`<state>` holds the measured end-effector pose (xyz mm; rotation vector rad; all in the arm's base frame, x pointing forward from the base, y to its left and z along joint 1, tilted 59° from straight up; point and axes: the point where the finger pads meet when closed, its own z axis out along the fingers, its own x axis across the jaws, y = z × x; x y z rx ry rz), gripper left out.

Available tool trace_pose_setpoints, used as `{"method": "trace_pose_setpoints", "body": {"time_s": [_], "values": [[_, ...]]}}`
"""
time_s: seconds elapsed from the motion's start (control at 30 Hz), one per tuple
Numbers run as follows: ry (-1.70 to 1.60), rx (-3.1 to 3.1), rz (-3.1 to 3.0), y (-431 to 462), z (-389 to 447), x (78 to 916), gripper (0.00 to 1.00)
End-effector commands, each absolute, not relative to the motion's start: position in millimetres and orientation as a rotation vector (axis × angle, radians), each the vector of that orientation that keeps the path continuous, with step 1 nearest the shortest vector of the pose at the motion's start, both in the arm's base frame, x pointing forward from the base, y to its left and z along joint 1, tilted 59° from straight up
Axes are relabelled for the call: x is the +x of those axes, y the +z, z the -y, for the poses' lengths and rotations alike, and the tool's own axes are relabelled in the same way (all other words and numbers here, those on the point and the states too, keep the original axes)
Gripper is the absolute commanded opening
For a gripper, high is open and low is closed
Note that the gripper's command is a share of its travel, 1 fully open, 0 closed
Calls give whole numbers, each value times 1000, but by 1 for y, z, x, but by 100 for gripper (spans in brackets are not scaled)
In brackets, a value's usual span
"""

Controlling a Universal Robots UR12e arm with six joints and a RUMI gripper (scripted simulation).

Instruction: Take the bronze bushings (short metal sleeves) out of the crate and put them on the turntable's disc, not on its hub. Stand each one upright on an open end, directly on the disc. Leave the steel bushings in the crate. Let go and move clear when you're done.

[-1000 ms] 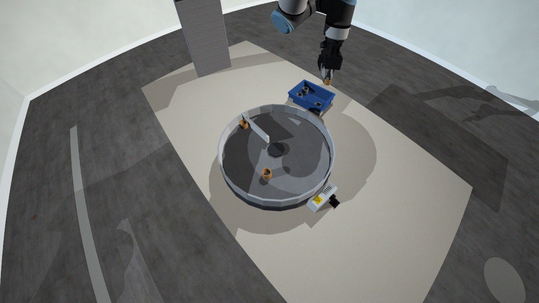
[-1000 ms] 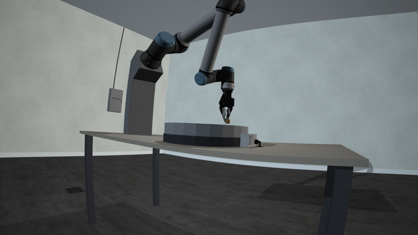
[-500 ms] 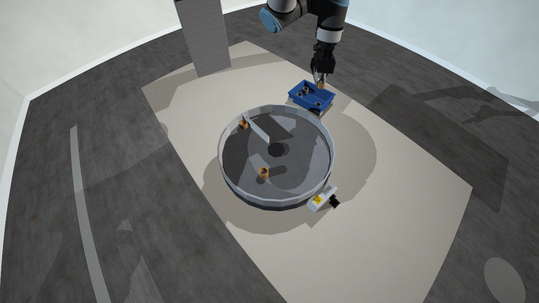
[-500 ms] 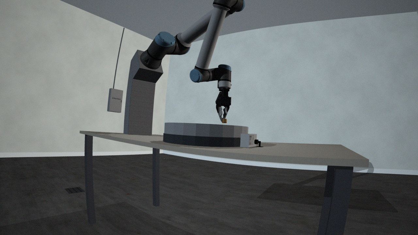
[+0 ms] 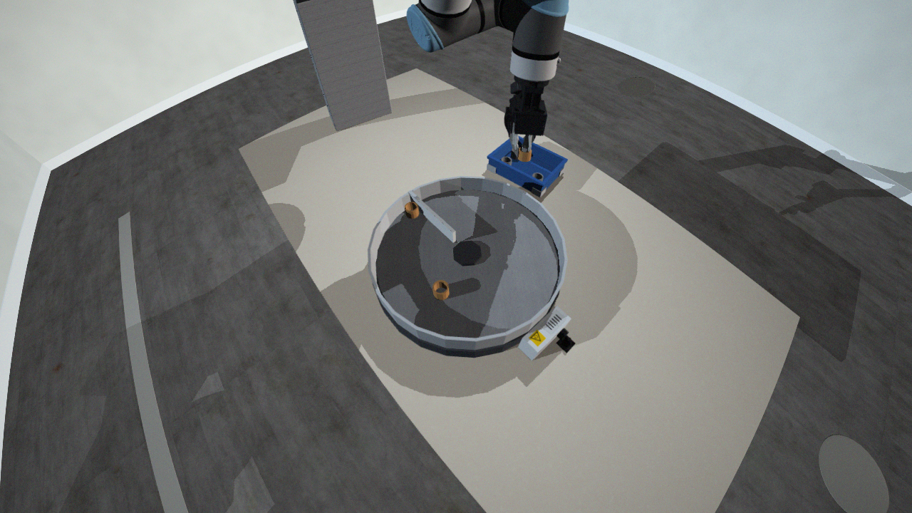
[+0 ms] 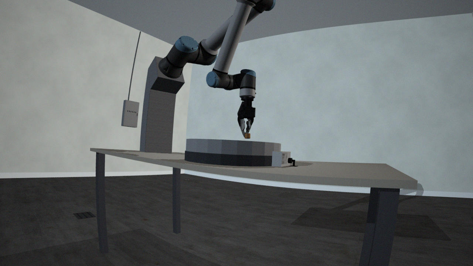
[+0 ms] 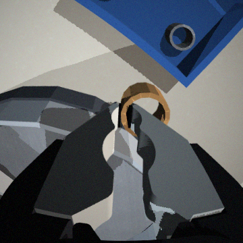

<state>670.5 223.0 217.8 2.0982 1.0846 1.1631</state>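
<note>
The top view alone shows two bronze bushings (image 5: 412, 214) (image 5: 440, 294) upright on the turntable's disc (image 5: 532, 274), left and lower left of the hub (image 5: 467, 253), while the exterior view hides that surface behind the turntable's wall (image 5: 472, 345) (image 6: 231, 147) (image 7: 23, 92). Steel bushings (image 5: 507, 164) (image 5: 539, 179) (image 7: 171, 36) sit in the blue crate (image 5: 553, 171) (image 7: 135, 32), upper right in the top and wrist views. The pincer (image 5: 521, 150) (image 6: 246, 135) (image 7: 123, 104) is nearly closed, gripping another bronze bushing (image 5: 524, 155) (image 6: 247, 136) (image 7: 143, 88) by its wall, as the wrist view's centre shows, its ring jutting rightward.
</note>
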Motion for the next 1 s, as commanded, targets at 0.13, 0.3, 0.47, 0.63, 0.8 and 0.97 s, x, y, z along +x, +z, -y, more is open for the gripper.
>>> {"method": "trace_pose_setpoints", "body": {"time_s": [0.13, 0.3, 0.47, 0.63, 0.8, 0.97], "values": [[1165, 2098, -1087, 227, -172, 673, 0], [1165, 2098, -1087, 231, -154, 674, 0], [1165, 2098, -1087, 236, -126, 676, 0], [1165, 2098, -1087, 241, -99, 677, 0], [1165, 2098, -1087, 245, -76, 679, 0], [1165, 2098, -1087, 247, -63, 679, 0]]}}
